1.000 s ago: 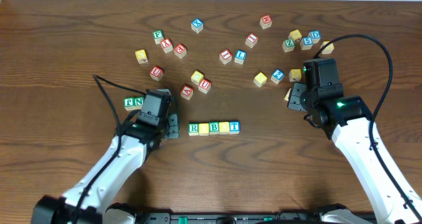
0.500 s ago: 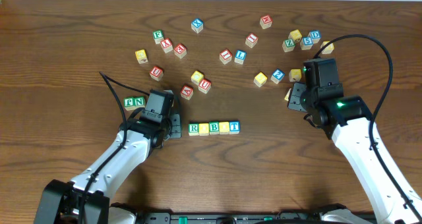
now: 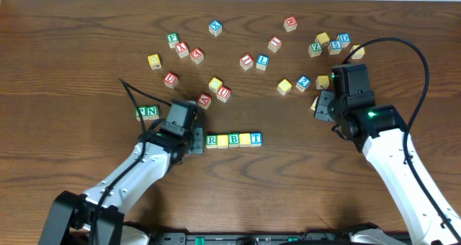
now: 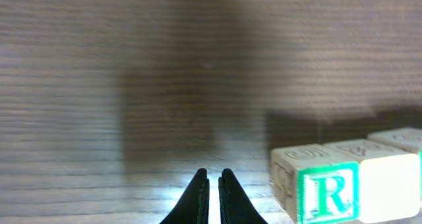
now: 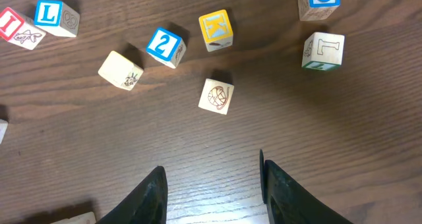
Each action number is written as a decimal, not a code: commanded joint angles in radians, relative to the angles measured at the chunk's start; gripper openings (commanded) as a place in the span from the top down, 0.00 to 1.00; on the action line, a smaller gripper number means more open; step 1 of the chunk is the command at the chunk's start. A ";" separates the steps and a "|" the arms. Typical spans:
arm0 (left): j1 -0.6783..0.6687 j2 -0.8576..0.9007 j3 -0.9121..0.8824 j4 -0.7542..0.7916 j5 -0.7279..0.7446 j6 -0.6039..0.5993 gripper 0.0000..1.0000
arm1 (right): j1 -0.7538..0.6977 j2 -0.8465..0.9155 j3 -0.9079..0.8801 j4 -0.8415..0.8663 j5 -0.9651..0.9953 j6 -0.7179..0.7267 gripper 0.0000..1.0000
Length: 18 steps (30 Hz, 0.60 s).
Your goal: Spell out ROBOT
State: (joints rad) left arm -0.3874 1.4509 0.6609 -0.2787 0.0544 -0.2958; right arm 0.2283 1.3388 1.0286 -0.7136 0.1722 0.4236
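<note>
**Brown wood table point(image 3: 72, 29): one row, two arms**

One row of blocks point(image 3: 233, 140) at centre front, five counted. The R block point(image 4: 328, 192) is at its left end, T at the right. Tips of the left gripper point(image 4: 211, 184) are pinched together on nothing, just left of R. Fingers of the right gripper point(image 5: 211, 166) are partly open, empty, over bare wood. Over twenty loose blocks point(image 3: 262, 60) lie scattered beyond.

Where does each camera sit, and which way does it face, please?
Overhead: fixed above the table, looking down at the block row; left gripper and right gripper show.
Left wrist: low on the left arm, looking down at the wood and the R block; its gripper shows shut.
Right wrist: higher, looking down on loose blocks like the 2 block; its gripper shows open.
Shared: overhead and left wrist both show the R block.
</note>
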 commanded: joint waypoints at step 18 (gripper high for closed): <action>-0.031 0.032 -0.010 0.015 0.045 -0.005 0.92 | -0.006 -0.017 0.021 0.002 0.009 -0.010 0.59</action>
State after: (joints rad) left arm -0.4152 1.4727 0.6609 -0.2691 0.0803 -0.2958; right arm 0.2283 1.3388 1.0286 -0.7136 0.1722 0.4236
